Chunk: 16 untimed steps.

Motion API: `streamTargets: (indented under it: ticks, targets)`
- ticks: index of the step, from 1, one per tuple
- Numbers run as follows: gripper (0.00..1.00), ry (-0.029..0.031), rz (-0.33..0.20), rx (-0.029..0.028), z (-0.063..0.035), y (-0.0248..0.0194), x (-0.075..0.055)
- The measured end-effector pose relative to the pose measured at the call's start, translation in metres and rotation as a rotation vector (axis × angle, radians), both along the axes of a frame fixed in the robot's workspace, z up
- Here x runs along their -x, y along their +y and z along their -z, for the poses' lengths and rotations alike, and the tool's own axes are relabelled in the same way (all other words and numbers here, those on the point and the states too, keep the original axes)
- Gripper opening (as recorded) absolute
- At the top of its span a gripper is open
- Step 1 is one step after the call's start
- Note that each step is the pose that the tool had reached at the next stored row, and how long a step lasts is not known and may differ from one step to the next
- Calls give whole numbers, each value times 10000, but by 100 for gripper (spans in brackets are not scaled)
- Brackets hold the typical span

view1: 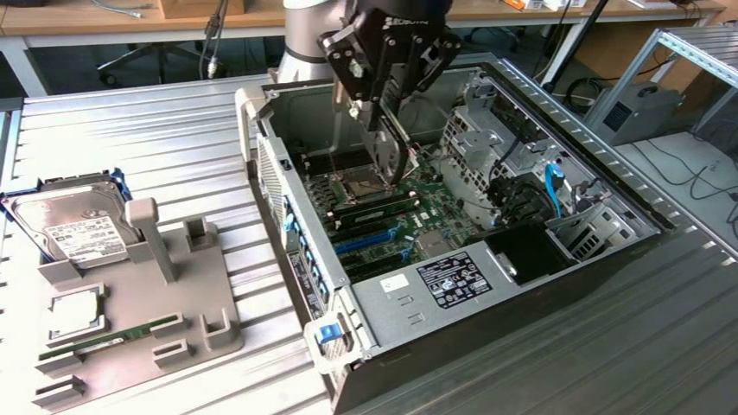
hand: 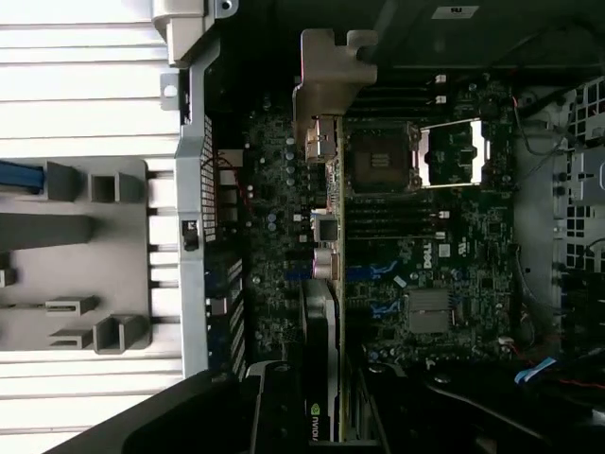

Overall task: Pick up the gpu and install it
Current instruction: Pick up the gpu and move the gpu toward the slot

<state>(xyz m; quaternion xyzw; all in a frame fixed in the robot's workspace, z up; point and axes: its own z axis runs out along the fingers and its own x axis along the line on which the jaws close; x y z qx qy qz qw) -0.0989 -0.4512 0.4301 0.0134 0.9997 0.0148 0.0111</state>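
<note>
The gripper (view1: 383, 97) is clamped on the upper edge of the gpu (view1: 390, 149). The card hangs edge-down directly beneath it, inside the open computer case (view1: 485, 320) and over the motherboard (view1: 427, 216). Well apart on the counter (view1: 138, 138), a grey holder (view1: 173, 303) carries the hard drive (view1: 75, 229).

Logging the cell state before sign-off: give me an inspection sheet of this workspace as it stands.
Surface: ribbed metal table, with an open computer case lying on it.
Job's things: gpu hangs on edge over the motherboard inside the case.
Clutter: grey fixture holding a hard drive and a RAM stick.
Grippers: gripper shut on the gpu's upper edge.
Cables: blue cable inside the case; black cables on the floor at the exterior view's right.
Surroundings: wooden bench behind, aluminium frame.
</note>
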Motion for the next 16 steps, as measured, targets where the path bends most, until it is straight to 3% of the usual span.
streamTargets:
  ticks: [6,10,16]
  targets:
    - [27,0,1,0,0,1,-255]
    - [27,0,0,-1,0,2,-530]
    - [27,0,0,-1,0,2,-794]
